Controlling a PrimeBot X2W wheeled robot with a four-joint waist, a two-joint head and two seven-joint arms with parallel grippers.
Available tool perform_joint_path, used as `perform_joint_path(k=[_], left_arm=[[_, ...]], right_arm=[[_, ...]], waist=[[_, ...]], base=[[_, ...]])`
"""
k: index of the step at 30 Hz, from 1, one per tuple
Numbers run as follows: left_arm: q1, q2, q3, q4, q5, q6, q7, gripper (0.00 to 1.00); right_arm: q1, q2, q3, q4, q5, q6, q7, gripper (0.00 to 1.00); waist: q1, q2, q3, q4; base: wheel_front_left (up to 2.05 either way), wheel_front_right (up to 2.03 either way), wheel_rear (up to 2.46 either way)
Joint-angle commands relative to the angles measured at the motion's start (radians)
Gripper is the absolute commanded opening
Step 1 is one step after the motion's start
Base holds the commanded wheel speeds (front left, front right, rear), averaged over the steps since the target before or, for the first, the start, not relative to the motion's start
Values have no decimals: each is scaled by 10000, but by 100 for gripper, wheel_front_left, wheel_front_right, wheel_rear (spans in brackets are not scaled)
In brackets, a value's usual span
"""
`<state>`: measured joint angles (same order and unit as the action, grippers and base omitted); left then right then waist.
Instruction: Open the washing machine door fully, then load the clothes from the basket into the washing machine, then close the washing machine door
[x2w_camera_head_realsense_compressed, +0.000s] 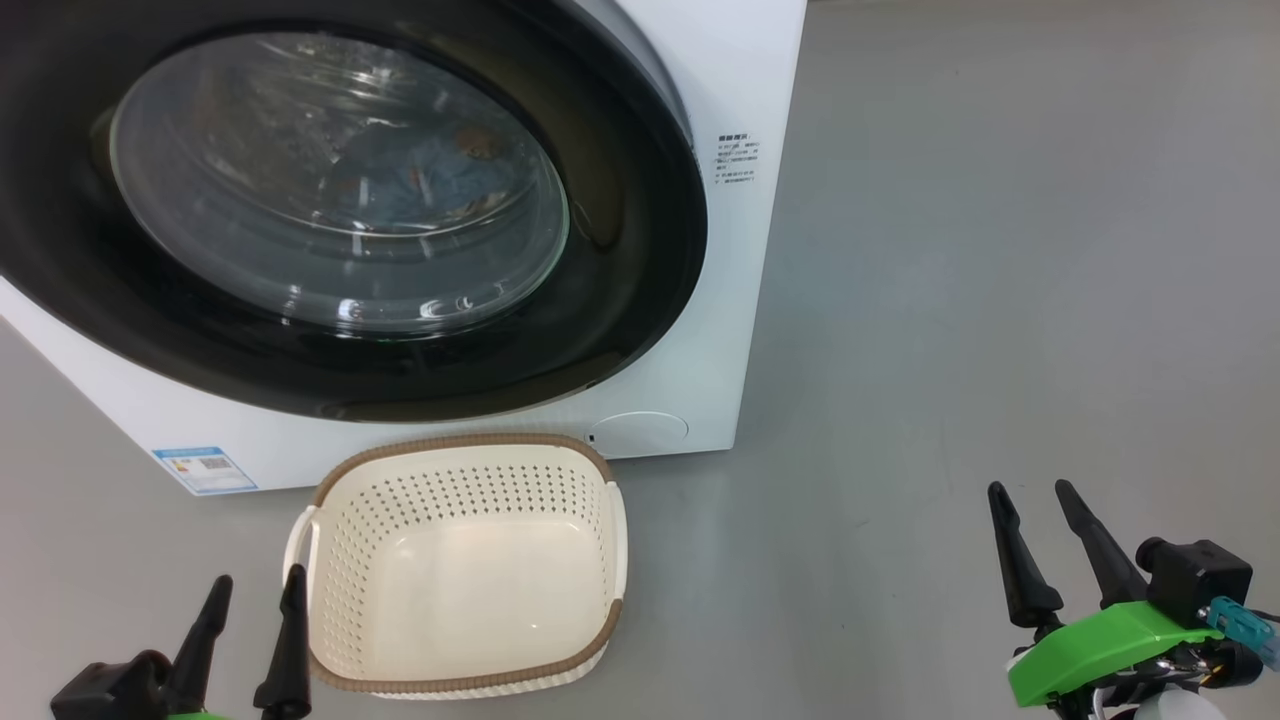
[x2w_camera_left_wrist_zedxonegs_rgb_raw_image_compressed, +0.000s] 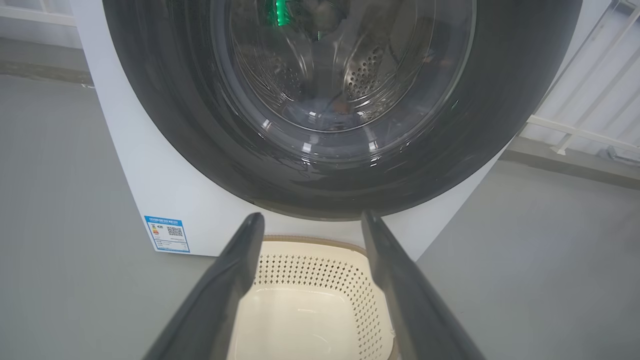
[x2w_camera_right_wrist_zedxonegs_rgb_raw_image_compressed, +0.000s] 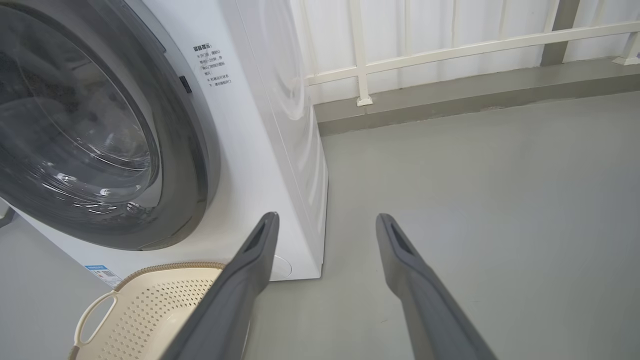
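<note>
Head view: washing machine door (x2w_camera_head_realsense_compressed: 635, 260) lying flush against the front of the washing machine (x2w_camera_head_realsense_compressed: 745, 300), apparently shut, no gap visible along its right edge; clothes (x2w_camera_head_realsense_compressed: 440, 170) visible through the door glass, inside the machine, light blue with an orange-brown patch; basket (x2w_camera_head_realsense_compressed: 460, 441) empty on the floor (x2w_camera_head_realsense_compressed: 1000, 250), just in front of the machine and below the door; left gripper (x2w_camera_head_realsense_compressed: 260, 578) at the lower left, just beside the basket's left side, fully open, nothing held; right gripper (x2w_camera_head_realsense_compressed: 1030, 487) at the lower right, well apart from basket and machine, likewise parted and empty. Left wrist view: left gripper (x2w_camera_left_wrist_zedxonegs_rgb_raw_image_compressed: 312, 216) aimed at the lower arc of the door, spread wide, bare basket bottom showing between the two fingers; blue label (x2w_camera_left_wrist_zedxonegs_rgb_raw_image_compressed: 166, 233) at the machine's lower corner. Right wrist view: right gripper (x2w_camera_right_wrist_zedxonegs_rgb_raw_image_compressed: 327, 216) spread and empty, pointing past the machine's right front corner toward open floor and a white railing (x2w_camera_right_wrist_zedxonegs_rgb_raw_image_compressed: 450, 50) by the wall. Judged step: loading done, door closure at or near completion; latch engagement not determinable. Next move, as a judgement: confirm seating with a light push on the black rim if required; otherwise draw both arms back. Clearances: wide free floor to the right; on the left, mind the basket rim close to the fingers; keep fingertips off the domed glass.
</note>
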<state>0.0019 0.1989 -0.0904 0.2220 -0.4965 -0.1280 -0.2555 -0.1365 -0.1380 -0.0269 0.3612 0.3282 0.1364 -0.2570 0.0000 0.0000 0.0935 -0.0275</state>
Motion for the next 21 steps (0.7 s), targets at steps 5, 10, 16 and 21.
perform_joint_path(k=[5,10,16,21], left_arm=[[-52,291,365,-200,-86,-27,-63,100],[-2,305,334,-214,-100,-27,-63,100],[186,65,-62,-1,-115,-2,0,0],[226,-247,-180,387,-113,2,12,0]], right_arm=[[137,-92,145,-251,140,-57,-48,100],[197,-42,176,-264,96,-57,-48,100],[183,65,-56,-41,2,0,2,0],[230,226,-48,418,-19,4,12,0]], waist=[[0,0,-47,5],[0,0,-91,4],[0,0,-88,19],[0,0,-89,19]], base=[[0,0,0],[0,0,0],[0,0,0],[0,0,0]])
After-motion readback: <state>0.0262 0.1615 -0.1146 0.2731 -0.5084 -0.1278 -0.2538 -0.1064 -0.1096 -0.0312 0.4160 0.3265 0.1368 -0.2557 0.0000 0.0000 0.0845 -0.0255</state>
